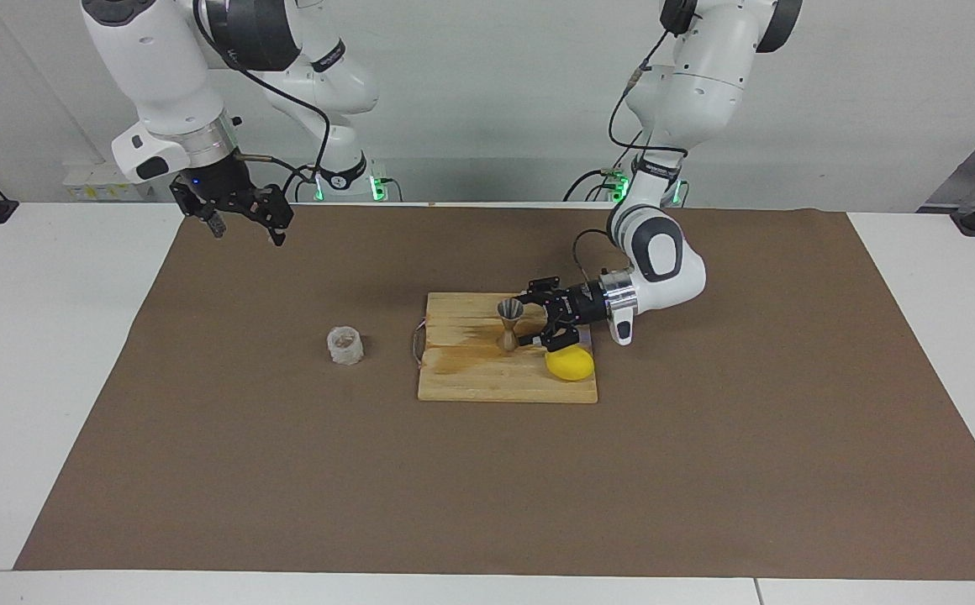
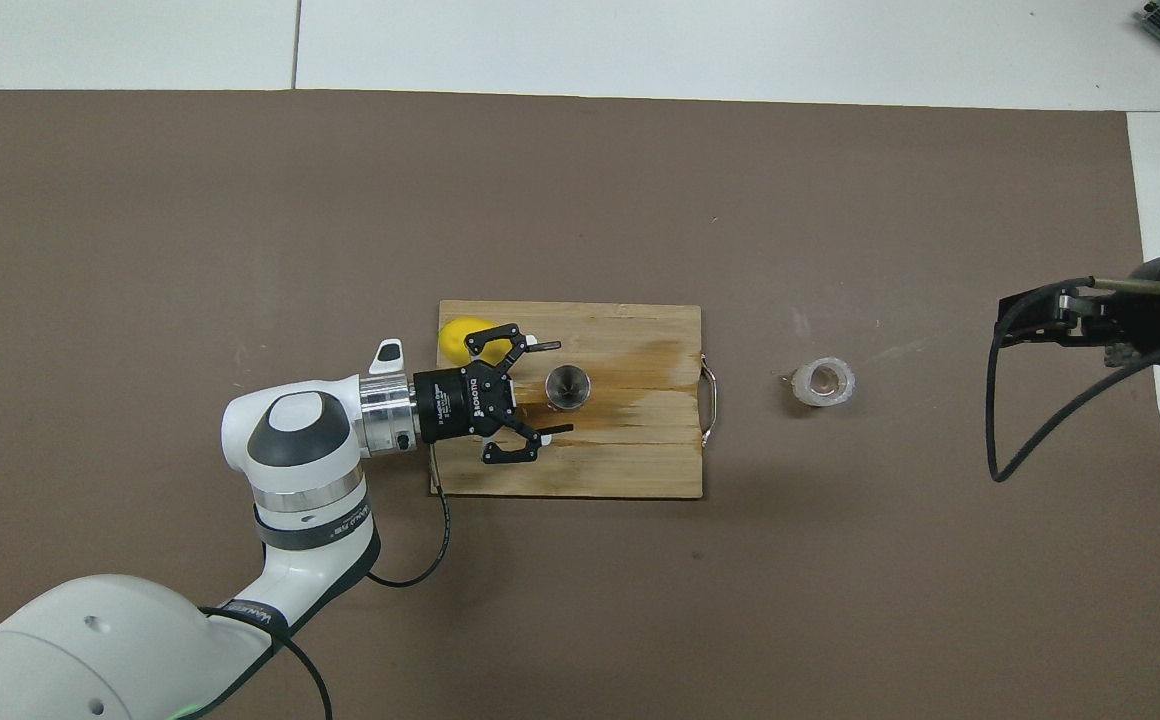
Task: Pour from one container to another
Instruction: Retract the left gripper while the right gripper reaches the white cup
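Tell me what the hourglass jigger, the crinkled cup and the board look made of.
Small grey hourglass jigger: apparently metal, dull sheen.
Squat whitish crinkled cup: probably thin translucent plastic, faceted walls.
Rectangular tan cutting board: apparently wood or bamboo, visible planks, darker stain across the middle.

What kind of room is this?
Probably a robot lab, set up like a small kitchen: two robot arms at a table with a brown mat, a wooden cutting board, a lemon and a metal jigger.

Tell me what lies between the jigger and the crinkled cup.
Board, its metal handle, then bare brown mat between jigger and cup; clearest overhead.
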Controlling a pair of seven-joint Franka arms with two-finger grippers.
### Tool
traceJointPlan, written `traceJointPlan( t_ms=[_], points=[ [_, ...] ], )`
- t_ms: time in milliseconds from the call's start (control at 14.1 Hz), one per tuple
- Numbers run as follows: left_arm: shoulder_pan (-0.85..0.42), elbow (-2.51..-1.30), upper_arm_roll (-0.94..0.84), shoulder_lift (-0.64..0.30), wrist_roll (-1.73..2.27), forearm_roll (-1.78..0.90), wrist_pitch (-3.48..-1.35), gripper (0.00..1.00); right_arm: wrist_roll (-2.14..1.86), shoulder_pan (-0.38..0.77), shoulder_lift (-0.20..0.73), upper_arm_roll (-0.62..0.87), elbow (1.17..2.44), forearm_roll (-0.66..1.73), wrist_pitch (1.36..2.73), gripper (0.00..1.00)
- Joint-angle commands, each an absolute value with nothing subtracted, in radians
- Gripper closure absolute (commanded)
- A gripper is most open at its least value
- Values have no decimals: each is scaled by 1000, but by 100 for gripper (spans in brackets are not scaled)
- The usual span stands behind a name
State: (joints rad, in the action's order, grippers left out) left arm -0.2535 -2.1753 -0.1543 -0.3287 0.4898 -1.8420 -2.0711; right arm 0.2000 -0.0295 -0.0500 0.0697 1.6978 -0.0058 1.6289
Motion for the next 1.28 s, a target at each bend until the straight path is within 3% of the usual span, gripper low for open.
traceJointPlan(
  t_ms=[0,496,1205],
  points=[
    [-207,-2191,-153,-292,564,-1754,-2039,0,106,-17,-84,72,1741,21,1654,0],
    [-86,-2168,-149,-204,747,-1499,-1971,0,-340,20,-80,72,1874,20,1784,0],
    [23,-1838,-138,-192,991,-886,-1758,0,-1024,20,35,77,1997,23,1968,0]
  ],
)
